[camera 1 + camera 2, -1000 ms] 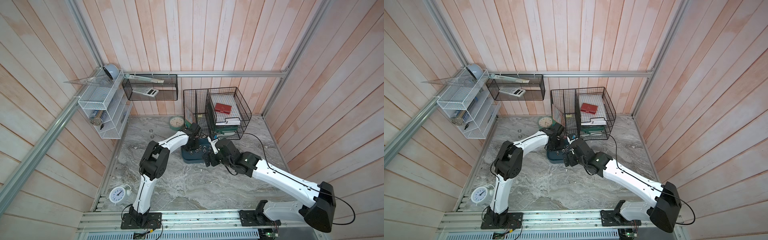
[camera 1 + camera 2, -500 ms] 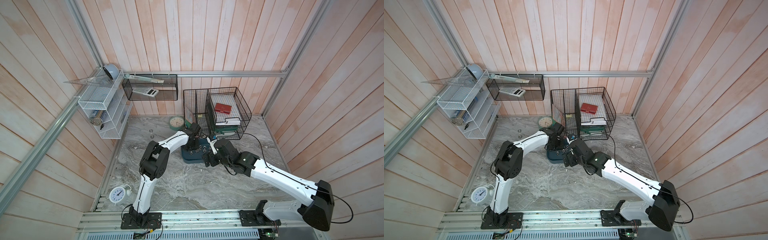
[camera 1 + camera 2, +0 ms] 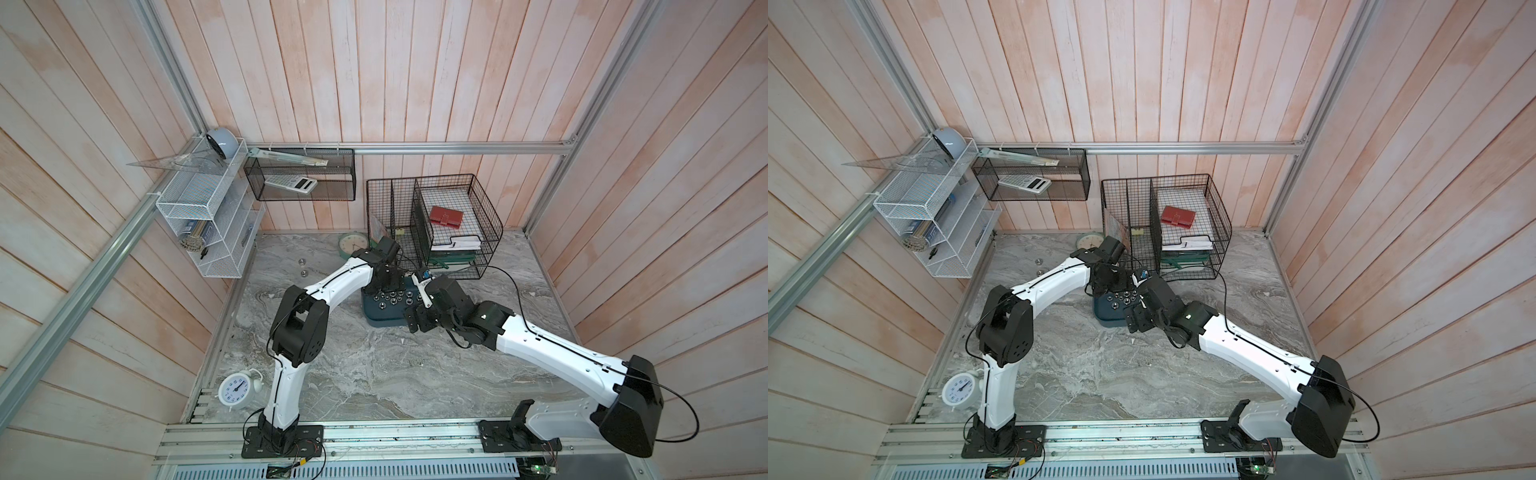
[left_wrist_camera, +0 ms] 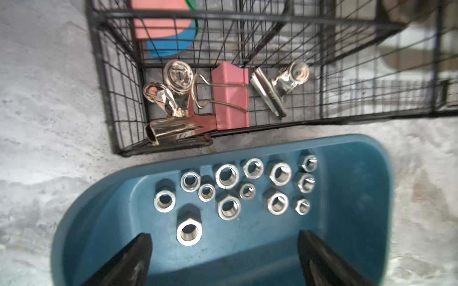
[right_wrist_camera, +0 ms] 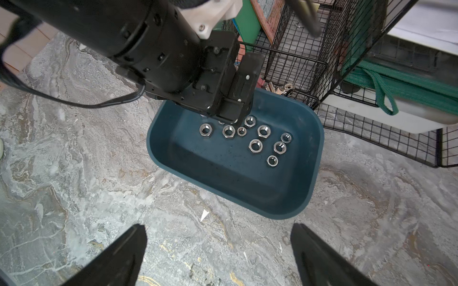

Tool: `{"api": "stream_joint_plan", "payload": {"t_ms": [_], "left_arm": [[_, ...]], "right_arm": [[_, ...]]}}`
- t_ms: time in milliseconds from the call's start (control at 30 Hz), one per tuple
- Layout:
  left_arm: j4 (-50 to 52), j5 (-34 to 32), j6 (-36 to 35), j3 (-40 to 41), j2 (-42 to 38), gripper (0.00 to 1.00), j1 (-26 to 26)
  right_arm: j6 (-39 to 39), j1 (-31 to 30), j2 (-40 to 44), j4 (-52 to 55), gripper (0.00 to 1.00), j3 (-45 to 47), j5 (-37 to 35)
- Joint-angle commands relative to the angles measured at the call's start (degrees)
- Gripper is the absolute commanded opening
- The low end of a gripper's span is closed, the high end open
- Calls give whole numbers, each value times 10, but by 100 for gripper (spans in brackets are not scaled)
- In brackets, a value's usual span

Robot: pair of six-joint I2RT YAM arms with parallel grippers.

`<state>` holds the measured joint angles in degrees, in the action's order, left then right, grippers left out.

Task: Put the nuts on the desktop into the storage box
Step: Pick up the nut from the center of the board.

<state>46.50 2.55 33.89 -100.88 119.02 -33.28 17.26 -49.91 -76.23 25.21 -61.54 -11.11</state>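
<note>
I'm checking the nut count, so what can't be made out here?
Right wrist view: the left gripper hides part of the storage box and some nuts.
Both top views: the right arm overlaps the box; its nuts too small to count.
A top view: two silver specks on the desktop, too small to confirm as nuts.
Left wrist view: bottom edge cuts off the box's near end.

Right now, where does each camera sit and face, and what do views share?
Top views: overhead, front, looking down on the desktop; left arm, right arm show.
Left wrist: on the left arm, looking into the storage box at nuts; open left fingers show.
Right wrist: on the right arm, facing the storage box; open right fingers, left arm show.
Shared: storage box, nuts.
</note>
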Motion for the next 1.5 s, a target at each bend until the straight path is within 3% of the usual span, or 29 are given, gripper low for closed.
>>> {"api": "stream_joint_plan", "payload": {"t_ms": [0, 233, 667, 1133, 1467], "left_arm": [[18, -13, -5, -16, -31, 100, 6], [32, -32, -8, -7, -72, 100, 39], [25, -65, -38, 60, -135, 100, 178], [2, -89, -57, 50, -66, 100, 309], [-19, -77, -59, 14, 7, 97, 335]], "right_arm": [[-13, 6, -15, -11, 98, -28, 13], [-33, 7, -53, -16, 98, -68, 39], [-63, 2, -169, -36, 98, -189, 114], [-99, -1, -285, -1, 98, -327, 172], [-110, 7, -315, 14, 98, -369, 179]]}}
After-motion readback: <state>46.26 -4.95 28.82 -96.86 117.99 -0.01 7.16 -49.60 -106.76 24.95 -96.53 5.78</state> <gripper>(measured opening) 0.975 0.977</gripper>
